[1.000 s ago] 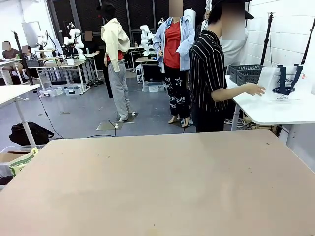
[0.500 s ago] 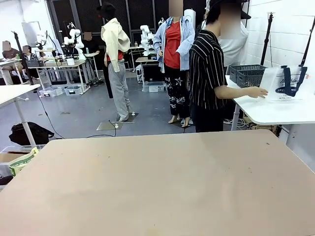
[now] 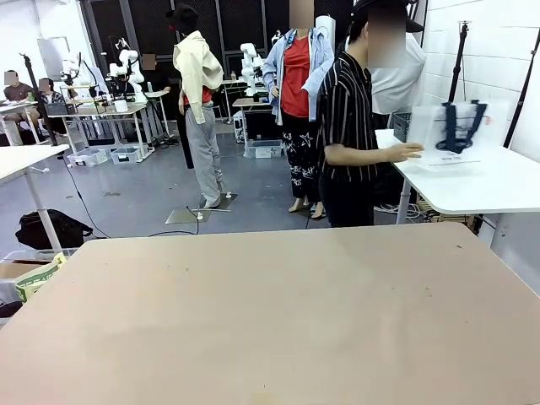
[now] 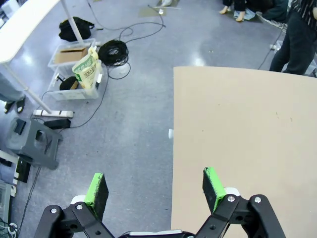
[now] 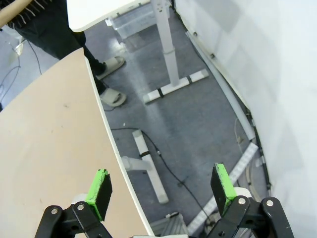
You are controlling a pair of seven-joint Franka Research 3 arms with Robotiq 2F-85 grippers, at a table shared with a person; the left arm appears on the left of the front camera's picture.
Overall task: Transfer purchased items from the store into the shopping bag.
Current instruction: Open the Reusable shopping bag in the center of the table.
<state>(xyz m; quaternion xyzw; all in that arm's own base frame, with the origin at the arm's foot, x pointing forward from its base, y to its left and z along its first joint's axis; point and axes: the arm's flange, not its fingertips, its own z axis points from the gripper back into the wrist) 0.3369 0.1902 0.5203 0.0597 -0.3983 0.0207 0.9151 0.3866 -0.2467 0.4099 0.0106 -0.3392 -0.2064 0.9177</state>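
Shopping bag (image 3: 456, 131) is being moved over the white side table (image 3: 485, 190) by the person's hand (image 3: 405, 152); left gripper (image 4: 154, 191) and right gripper (image 5: 159, 191) fingers apart, empty.

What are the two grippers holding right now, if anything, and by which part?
Nothing: the left gripper and the right gripper both stand with jaws apart and empty.

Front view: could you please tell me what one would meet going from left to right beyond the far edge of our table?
black bag on the floor → person in a striped shirt → that person's outstretched hand → shopping bag
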